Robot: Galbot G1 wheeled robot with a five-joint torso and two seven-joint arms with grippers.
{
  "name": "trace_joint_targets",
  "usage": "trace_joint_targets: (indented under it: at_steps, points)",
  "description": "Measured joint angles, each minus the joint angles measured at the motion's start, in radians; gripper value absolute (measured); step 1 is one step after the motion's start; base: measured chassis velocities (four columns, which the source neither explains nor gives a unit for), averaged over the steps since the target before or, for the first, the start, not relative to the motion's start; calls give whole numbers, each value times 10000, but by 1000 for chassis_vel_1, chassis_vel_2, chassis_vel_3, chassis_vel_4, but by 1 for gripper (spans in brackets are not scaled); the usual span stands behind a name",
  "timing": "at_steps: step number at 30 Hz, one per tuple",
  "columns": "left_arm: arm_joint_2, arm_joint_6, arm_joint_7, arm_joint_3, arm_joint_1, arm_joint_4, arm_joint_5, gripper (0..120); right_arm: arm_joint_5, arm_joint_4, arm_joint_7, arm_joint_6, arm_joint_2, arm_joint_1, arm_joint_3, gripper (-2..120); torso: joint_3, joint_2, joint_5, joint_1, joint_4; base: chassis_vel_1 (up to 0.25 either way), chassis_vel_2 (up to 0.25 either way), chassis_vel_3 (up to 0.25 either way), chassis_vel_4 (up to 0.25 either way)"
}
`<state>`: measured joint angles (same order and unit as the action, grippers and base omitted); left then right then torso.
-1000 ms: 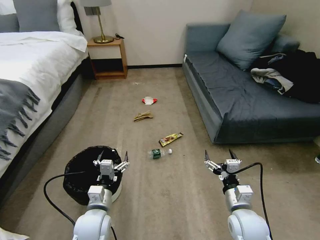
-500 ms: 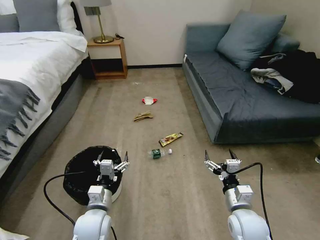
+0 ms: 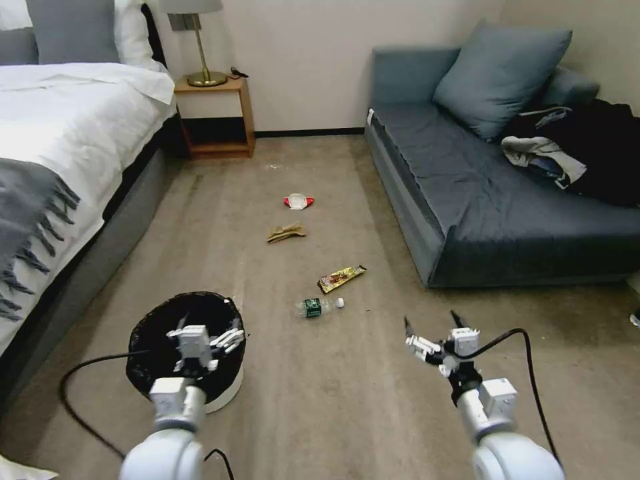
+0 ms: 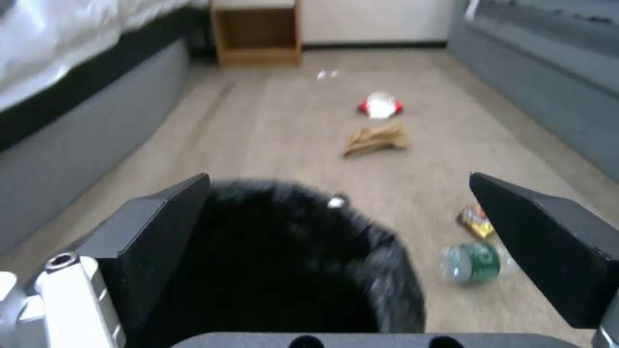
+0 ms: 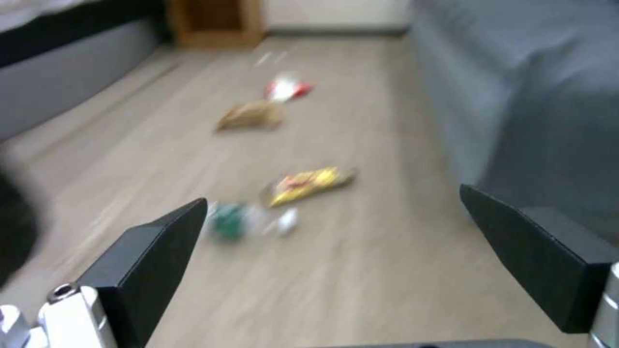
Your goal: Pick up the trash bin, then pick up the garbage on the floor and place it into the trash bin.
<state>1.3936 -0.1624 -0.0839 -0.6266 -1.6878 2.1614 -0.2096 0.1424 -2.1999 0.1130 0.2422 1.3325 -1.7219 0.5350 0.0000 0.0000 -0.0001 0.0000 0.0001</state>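
Lining white trash bin [image 3: 227,393], crinkled black bag [image 3: 160,333]

No lettering can be read anywhere — the green label on the clear plastic bottle [image 3: 318,307] and the print on the yellow-brown snack wrapper [image 3: 341,278] are both illegible.

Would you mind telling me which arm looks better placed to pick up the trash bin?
Left, probably. The left gripper hangs directly over the trash bin with jaws open, whereas the right gripper is over bare carpet well off to the side.
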Motion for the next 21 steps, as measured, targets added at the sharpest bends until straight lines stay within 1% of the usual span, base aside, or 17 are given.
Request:
trace_joint_targets:
  at_steps: [1, 2, 3, 4, 5, 6, 9, 10, 12, 13, 14, 16, 17, 20, 21]
  points:
    - [-131, -204, -111, -98, -170, 195, -256, 100, 190, -267, 162, 302, -233, -235, -19, 100, -1, 0, -2, -1, 0, 0, 0, 0, 0]
    - [-131, -204, -111, -98, -170, 195, -256, 100, 190, -267, 162, 302, -233, -235, -19, 100, -1, 0, -2, -1, 0, 0, 0, 0, 0]
    - [-450, -682, -357, -326, -585, 672, -885, 100, 402, -577, 325, 482, -407, -490, -28, 100, -1, 0, -2, -1, -2, 0, 0, 0, 0]
    - [-615, -940, -491, -447, -790, 925, -1208, 100, 429, -623, 358, 489, -433, -541, -29, 100, -1, 0, -1, 0, 0, 0, 0, 0, 0]
    - [-761, -1162, -607, -555, -979, 1145, -1502, 100, 431, -628, 371, 489, -435, -567, -34, 100, -1, 0, 1, 0, -1, 0, 0, 0, 0]
    - [-761, -1162, -607, -555, -979, 1145, -1502, 100, 431, -628, 371, 489, -435, -567, -34, 100, -1, 0, 1, 0, -1, 0, 0, 0, 0]
    - [-1221, -1861, -973, -885, -1575, 1838, -2406, 100, 404, -626, 378, 443, -410, -576, -45, 100, -1, 0, 0, 0, 0, 0, 0, 0, 0]
    - [-1466, -2234, -1165, -1061, -1889, 2201, -2890, 100, 388, -615, 380, 412, -395, -577, -46, 100, -1, 0, 1, -1, 0, 0, 0, 0, 0]
    - [-1466, -2234, -1165, -1061, -1889, 2201, -2890, 100, 388, -615, 380, 412, -395, -577, -46, 100, -1, 0, 1, -1, 0, 0, 0, 0, 0]
    - [-1808, -2581, -1349, -1332, -2289, 2679, -3563, 100, 376, -583, 382, 366, -389, -580, -43, 100, -1, 0, 1, 0, 2, 0, 0, 0, 0]
    - [-1918, -2554, -1349, -1443, -2365, 2791, -3775, 100, 370, -558, 384, 340, -391, -585, -39, 100, -1, 0, 1, 0, -1, 0, 0, 0, 0]
    - [-2064, -2518, -1307, -1546, -2417, 2835, -3985, 100, 348, -490, 384, 276, -400, -586, -30, 100, 0, 0, 0, 0, -1, 0, 0, 0, 0]
    - [-2064, -2518, -1307, -1546, -2417, 2835, -3985, 100, 348, -490, 384, 276, -400, -586, -30, 100, 0, 0, 0, 0, -1, 0, 0, 0, 0]
    - [-2289, -2608, -1265, -1842, -2391, 2831, -4274, 100, 333, -435, 415, 234, -418, -593, -31, 100, 0, 0, 1, -1, 0, 0, 0, 0, 0]
    - [-2289, -2608, -1265, -1842, -2391, 2831, -4274, 100, 333, -435, 415, 234, -418, -593, -31, 100, 0, 0, 1, -1, 0, 0, 0, 0, 0]
